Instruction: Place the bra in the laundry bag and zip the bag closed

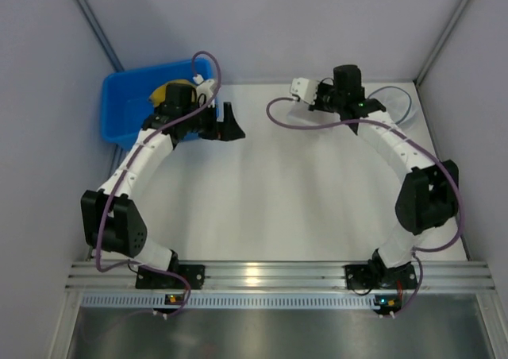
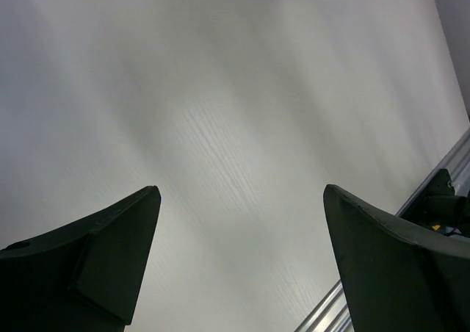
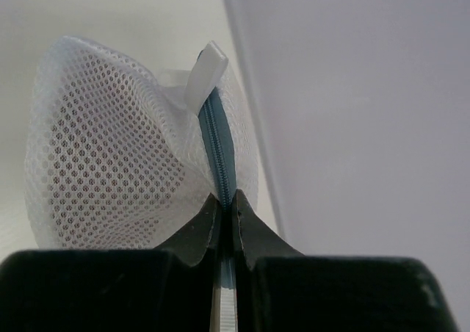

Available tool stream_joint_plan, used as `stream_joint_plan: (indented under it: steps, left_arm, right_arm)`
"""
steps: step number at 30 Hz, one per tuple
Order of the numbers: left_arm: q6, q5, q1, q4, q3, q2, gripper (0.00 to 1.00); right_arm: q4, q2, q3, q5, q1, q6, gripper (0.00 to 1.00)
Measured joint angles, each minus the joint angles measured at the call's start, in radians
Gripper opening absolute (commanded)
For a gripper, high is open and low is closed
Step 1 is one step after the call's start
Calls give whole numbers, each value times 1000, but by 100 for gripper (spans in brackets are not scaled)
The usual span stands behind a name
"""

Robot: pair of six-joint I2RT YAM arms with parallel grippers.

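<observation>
1. Three pale grey-lilac wall panels close in a white tabletop [image 1: 278, 192]. It is matt with a faint grain (the left wrist view shows it close up). One ribbed aluminium rail [image 1: 270, 276] runs along its near edge.
2. We count two arms bolted side by side on that rail, each with one purple cable [image 1: 279, 114] looped along it.
3. We count one blue bin [image 1: 119, 85], in the far left corner. One yellow garment [image 1: 161, 94] lies inside it, partly hidden behind the left wrist.
4. We count one laundry bag [image 3: 110, 156], of white honeycomb mesh. It is over the far right of the tabletop, close to a wall, with the right claw holding it up by its zipper seam. We cannot tell whether part of it still rests on the tabletop.
5. The left claw [image 1: 228, 125] hangs just right of the bin over bare tabletop. Its two dark fingers are spread wide with nothing between them.
6. The right claw [image 3: 226, 200] has its fingertips pressed almost together on the laundry bag's zipper seam. One blue-grey zipper tape [image 3: 217, 137] rises from between them to one white fabric tab [image 3: 207, 71] at the top of the bag.
</observation>
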Motion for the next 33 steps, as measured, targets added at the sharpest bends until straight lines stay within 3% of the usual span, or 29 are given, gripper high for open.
stream_joint_plan:
  steps: [7,11,14,16,17,19,20,23,28,29,33]
  left_arm:
    - [34,-77,61,-48,94,43,98]
    - [48,-105,93,-78,158,83,98]
    - [56,-122,108,-104,172,105,98]
    - [61,-129,114,-128,172,115,98]
    - [63,-130,116,-136,172,118,98]
    - [69,-132,119,-155,172,122,98]
    - [70,-131,121,-166,172,124,98]
    - [76,-122,123,-191,172,130,98]
    - [89,-89,125,-230,172,169,98]
    - [93,-82,125,-234,172,176,98]
    - [113,-74,125,-249,182,201,98]
  right_arm:
    - [66,232,282,15,-96,-125,0]
    - [110,307,275,49,-109,-222,0]
    - [174,346,175,90,-97,-295,0]
    - [198,380,109,117,-83,-321,8]
    - [201,398,89,134,-76,-325,20]
    - [200,428,69,162,-62,-317,32]
    - [200,436,59,173,-54,-305,48]
    - [202,435,43,188,-36,-274,67]
    - [194,404,43,199,-18,-187,87]
    - [188,391,43,200,-16,-171,95]
    - [131,282,43,201,-10,-80,99]
